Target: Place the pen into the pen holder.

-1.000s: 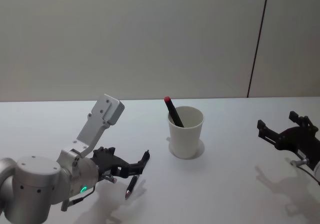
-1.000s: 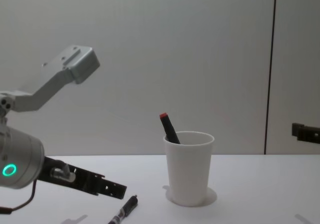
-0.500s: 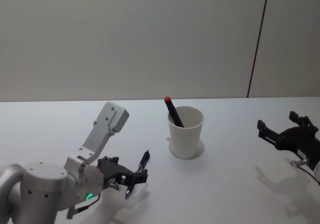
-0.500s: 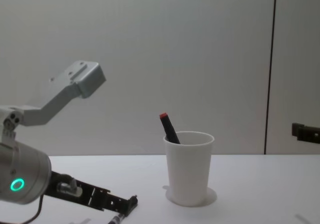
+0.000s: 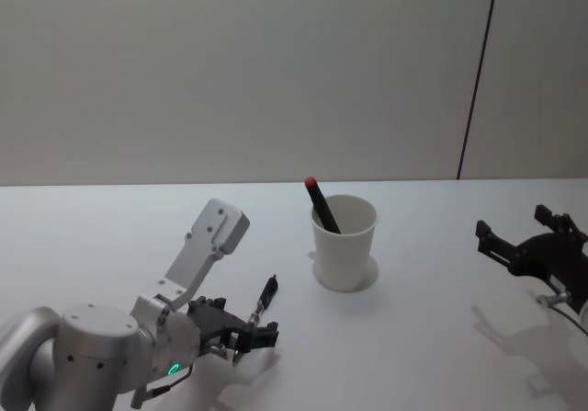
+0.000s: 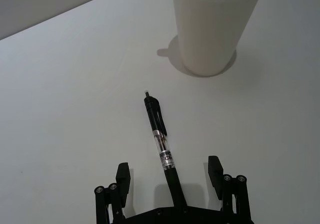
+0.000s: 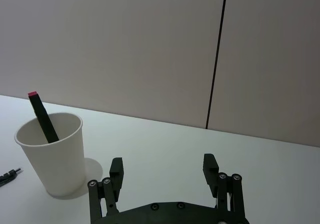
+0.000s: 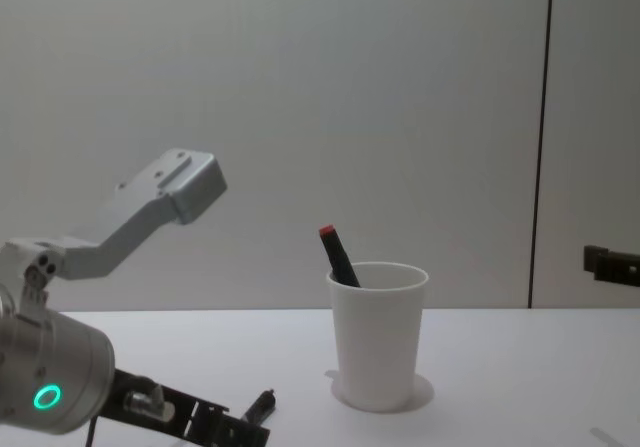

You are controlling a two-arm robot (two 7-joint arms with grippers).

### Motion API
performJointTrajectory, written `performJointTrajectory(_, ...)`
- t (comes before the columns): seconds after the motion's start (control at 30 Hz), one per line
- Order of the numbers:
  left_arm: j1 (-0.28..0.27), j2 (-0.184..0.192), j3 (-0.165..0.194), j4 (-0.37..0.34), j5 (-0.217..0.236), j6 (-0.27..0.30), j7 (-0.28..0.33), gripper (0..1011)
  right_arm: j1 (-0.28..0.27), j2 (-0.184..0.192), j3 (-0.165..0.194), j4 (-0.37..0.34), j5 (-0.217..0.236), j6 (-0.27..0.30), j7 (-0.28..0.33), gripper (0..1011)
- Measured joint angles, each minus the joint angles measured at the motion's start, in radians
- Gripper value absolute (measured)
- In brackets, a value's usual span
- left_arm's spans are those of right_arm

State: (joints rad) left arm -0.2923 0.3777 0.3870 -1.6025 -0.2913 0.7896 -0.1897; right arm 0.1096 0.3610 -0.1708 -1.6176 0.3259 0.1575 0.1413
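Pen lies flat on the white table, near the paper cup but apart from it, on my left side. I have the left gripper low over it, jaws spread wide with one finger on each side of the barrel and neither touching it. The pen runs lengthwise out from under the palm, clip end farthest from the gripper. That line-up is why the wrist sits as it does: closing across the barrel should pinch it squarely near the lower half, leaving the clip end free to lead into the cup.

The cup stands upright with its mouth open. A black marker with a red cap leans against its far rim, which leaves most of the opening free, I judge. The right gripper hangs parked off to the right, above the table and well apart from the cup, jaws open and holding nothing.

My worry is the pen rolling as the fingers close, since it rests loose on a smooth top.
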Motion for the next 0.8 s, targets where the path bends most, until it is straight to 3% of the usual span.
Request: performJointTrajectory(0.8,-0.017,-0.02,0.009,0.059,0.038,-0.022,-0.035,999,0.0,0.0,0.0,0.0,0.0,0.0,0.0,1001)
